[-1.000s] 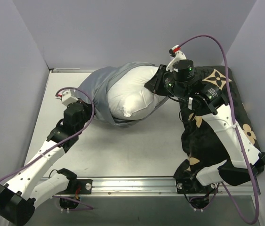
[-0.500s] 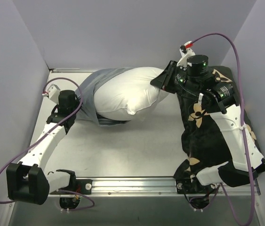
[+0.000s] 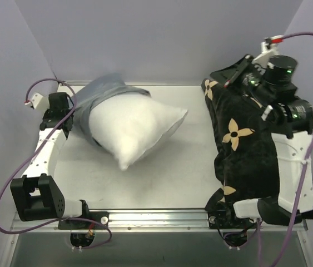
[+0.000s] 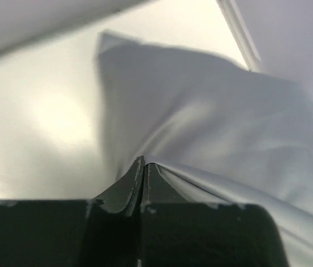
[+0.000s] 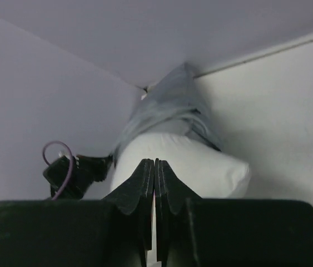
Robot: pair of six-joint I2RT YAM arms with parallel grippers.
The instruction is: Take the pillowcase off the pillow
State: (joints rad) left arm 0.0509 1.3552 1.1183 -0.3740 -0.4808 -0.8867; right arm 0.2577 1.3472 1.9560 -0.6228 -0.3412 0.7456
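The white pillow (image 3: 137,129) lies at the middle left of the table, mostly bare. The grey-blue pillowcase (image 3: 102,93) still covers its far-left end and is bunched toward the back-left corner. My left gripper (image 3: 73,109) is shut on the pillowcase's edge; in the left wrist view the cloth (image 4: 212,117) stretches away from the closed fingertips (image 4: 143,162). My right gripper (image 3: 232,76) is shut and empty, raised above the black cushion, apart from the pillow. The right wrist view shows its closed tips (image 5: 154,163), with the pillow (image 5: 200,164) and pillowcase (image 5: 173,105) beyond.
A black cushion with tan flower motifs (image 3: 245,144) lies along the right side under the right arm. Grey walls (image 3: 162,39) close in the back and both sides. The left arm (image 3: 45,150) runs along the left wall. A metal rail (image 3: 156,217) edges the front.
My right gripper let go of the pillow's right end and drew back up and right. My left gripper pulled the pillowcase left toward the back corner, baring more pillow, which slid left.
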